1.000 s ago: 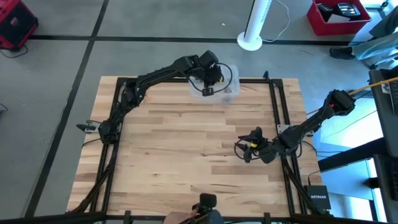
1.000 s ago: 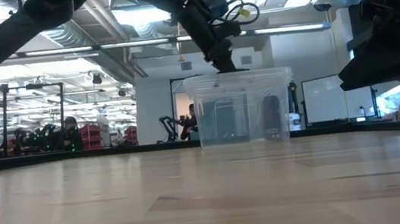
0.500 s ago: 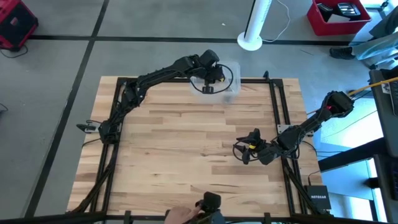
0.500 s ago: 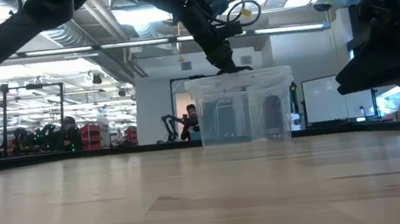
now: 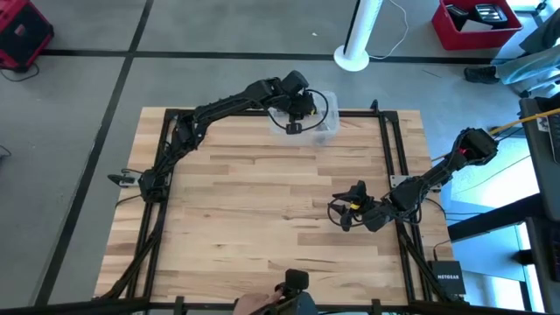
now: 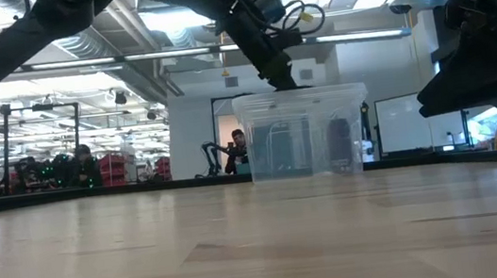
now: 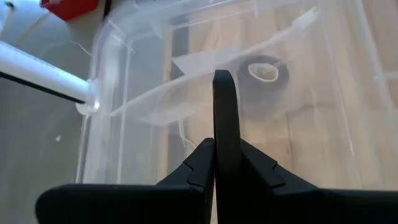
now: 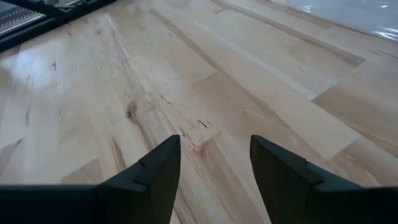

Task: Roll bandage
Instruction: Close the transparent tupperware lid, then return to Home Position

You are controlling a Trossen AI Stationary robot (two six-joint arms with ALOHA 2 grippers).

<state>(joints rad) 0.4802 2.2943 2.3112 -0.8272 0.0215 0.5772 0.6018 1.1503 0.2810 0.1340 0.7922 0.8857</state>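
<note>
A clear plastic box [image 5: 308,112] stands at the table's far edge; it also shows in the low view [image 6: 303,134]. My left gripper [image 5: 294,119] is over its lid, shut on a black handle [image 7: 224,93]. Through the clear plastic a small roll [image 7: 264,71] shows dimly inside the box, lying on its floor; I cannot tell its colour. My right gripper [image 5: 338,212] is open and empty just above the bare wood near the table's right edge, and its wrist view [image 8: 214,163] shows mostly table. My left gripper pinches the box's thin black handle [image 7: 224,127] between its two fingers [image 7: 202,158], coming from above and slanting down toward the lid [image 6: 287,85]. The handle stands out past the fingertips. The box rests with its bottom on the table.
A black frame [image 5: 389,144] runs along the table's edges. A camera [image 5: 293,283] sits at the near edge, with a person's hand [image 5: 255,303] beside it. A white pole base [image 5: 353,58] stands on the floor beyond the far edge. Bare wood [image 5: 262,192] lies between the arms.
My left gripper has shifted a little toward the table's right edge, still shut on the handle. The clear box has slid that way with it, staying upright on the table.
</note>
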